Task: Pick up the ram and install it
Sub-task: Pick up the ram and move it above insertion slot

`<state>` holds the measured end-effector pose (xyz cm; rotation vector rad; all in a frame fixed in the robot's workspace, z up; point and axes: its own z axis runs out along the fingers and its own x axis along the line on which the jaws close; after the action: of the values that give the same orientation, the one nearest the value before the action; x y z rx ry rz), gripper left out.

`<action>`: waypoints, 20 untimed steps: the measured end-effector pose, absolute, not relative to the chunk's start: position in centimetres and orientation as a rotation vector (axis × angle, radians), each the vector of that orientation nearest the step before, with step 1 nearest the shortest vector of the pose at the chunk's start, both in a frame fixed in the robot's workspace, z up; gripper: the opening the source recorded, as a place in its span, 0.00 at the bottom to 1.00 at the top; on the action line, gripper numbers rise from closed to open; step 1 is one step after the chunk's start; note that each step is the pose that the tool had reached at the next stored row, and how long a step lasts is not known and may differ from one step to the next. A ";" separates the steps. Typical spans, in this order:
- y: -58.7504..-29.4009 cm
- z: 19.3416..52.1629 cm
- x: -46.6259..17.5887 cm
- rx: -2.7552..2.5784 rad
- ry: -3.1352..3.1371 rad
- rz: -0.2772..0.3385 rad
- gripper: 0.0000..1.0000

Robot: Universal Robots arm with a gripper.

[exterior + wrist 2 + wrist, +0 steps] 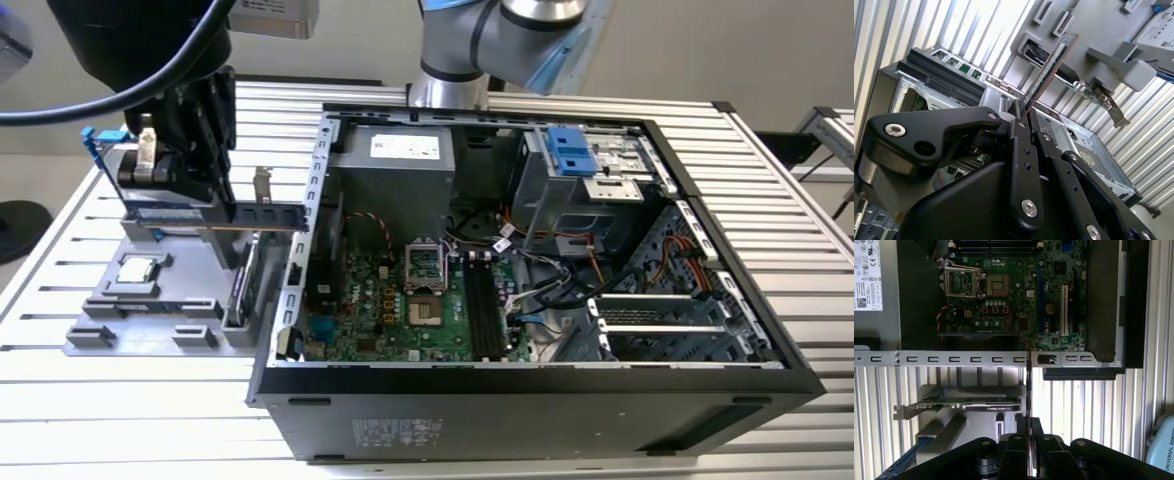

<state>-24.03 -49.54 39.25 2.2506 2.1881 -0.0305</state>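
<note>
The tool (1023, 109) clamps the ram (1051, 67) near its middle; long axis level, pointing toward the case (534, 400).

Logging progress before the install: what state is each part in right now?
end effector, shut on the ram
ram, gripped near its middle, not yet installed
computer case, side panel off, interior exposed
CPU chip, lying in the holder tray
expansion card, standing upright in the tray
</note>
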 end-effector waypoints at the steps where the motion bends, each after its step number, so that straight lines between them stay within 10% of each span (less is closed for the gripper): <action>1: -49.5 39.3 -23.9 2.250 2.188 -0.031 0.00; 20: -49.5 39.3 -22.1 2.249 2.187 -0.033 0.00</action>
<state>-22.15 -49.54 39.25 2.2494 2.1868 -0.0331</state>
